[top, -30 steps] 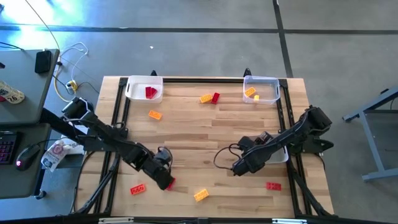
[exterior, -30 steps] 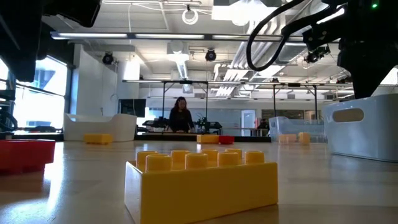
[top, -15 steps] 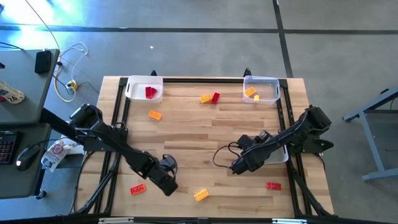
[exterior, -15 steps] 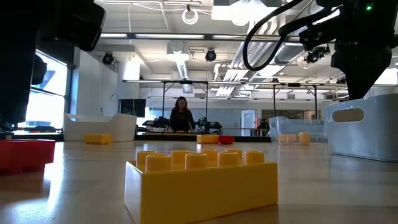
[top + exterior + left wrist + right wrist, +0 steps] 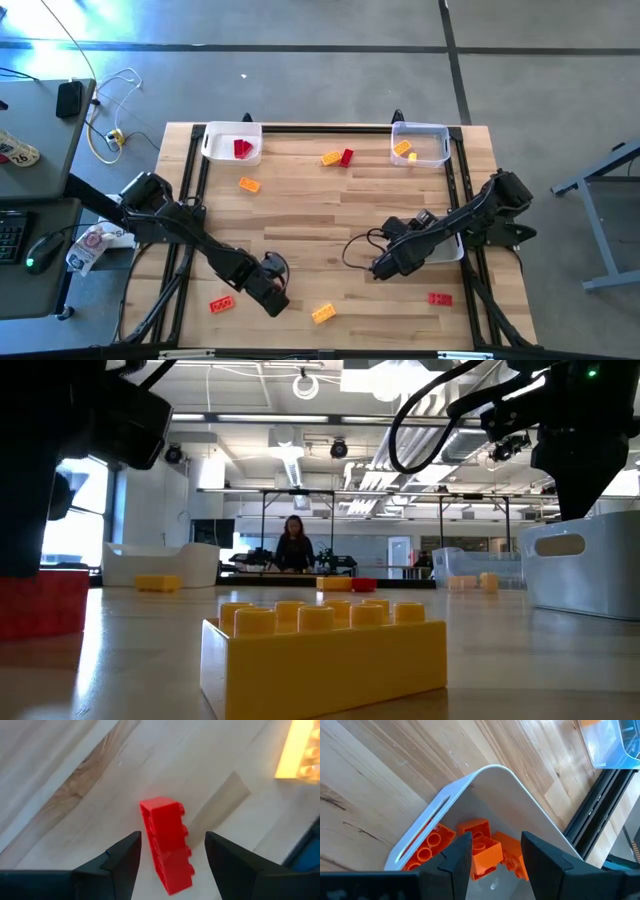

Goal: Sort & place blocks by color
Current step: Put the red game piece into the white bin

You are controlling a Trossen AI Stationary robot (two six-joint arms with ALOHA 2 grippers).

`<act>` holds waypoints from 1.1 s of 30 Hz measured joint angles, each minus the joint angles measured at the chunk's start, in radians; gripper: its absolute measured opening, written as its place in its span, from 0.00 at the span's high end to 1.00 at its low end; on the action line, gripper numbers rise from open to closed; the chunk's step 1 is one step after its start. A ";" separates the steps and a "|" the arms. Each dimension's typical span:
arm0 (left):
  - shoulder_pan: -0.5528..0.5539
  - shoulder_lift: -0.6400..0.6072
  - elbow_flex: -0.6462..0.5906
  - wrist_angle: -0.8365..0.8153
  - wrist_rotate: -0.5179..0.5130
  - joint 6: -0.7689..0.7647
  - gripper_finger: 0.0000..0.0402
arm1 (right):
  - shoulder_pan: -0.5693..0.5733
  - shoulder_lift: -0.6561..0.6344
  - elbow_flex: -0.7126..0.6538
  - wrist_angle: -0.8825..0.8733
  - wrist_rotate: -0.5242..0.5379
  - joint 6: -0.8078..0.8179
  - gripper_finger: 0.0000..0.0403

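Near tabletop (image 5: pixel 330 215) front, left pincer (image 5: pixel 172 851) wide, straddling red block (image 5: pixel 167 844), hidden overhead. Right pincer (image 5: pixel 493 851) hovers empty over white tray (image 5: pixel 512 795).

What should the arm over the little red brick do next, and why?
Probably lower a little and close. The left gripper is open, with its two dark fingers on either side of the small red studded plastic brick, which lies on the wooden table and is not yet gripped. Closing would grab it for sorting.
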 joint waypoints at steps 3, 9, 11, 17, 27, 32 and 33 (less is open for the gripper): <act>0.000 0.021 -0.001 -0.006 0.005 0.001 0.48 | 0.000 0.000 0.000 0.000 0.000 0.000 0.61; 0.001 0.069 0.003 -0.002 0.037 0.026 0.49 | 0.000 0.000 0.000 0.001 0.000 0.000 0.61; 0.001 0.071 0.003 -0.004 0.034 0.043 0.50 | 0.000 0.000 0.000 0.001 0.001 0.000 0.61; 0.006 0.062 0.000 -0.019 0.012 0.104 0.65 | 0.000 0.000 0.000 0.002 -0.011 0.000 0.61; 0.070 0.039 -0.002 -0.027 0.004 0.282 0.84 | 0.006 -0.008 0.052 -0.044 -0.036 0.003 0.61; 0.127 -0.013 -0.002 -0.093 0.007 0.370 0.84 | 0.018 -0.008 0.138 -0.054 0.018 -0.029 0.61; 0.142 -0.028 -0.002 -0.121 0.006 0.385 0.84 | 0.018 -0.008 0.152 -0.045 0.027 -0.051 0.61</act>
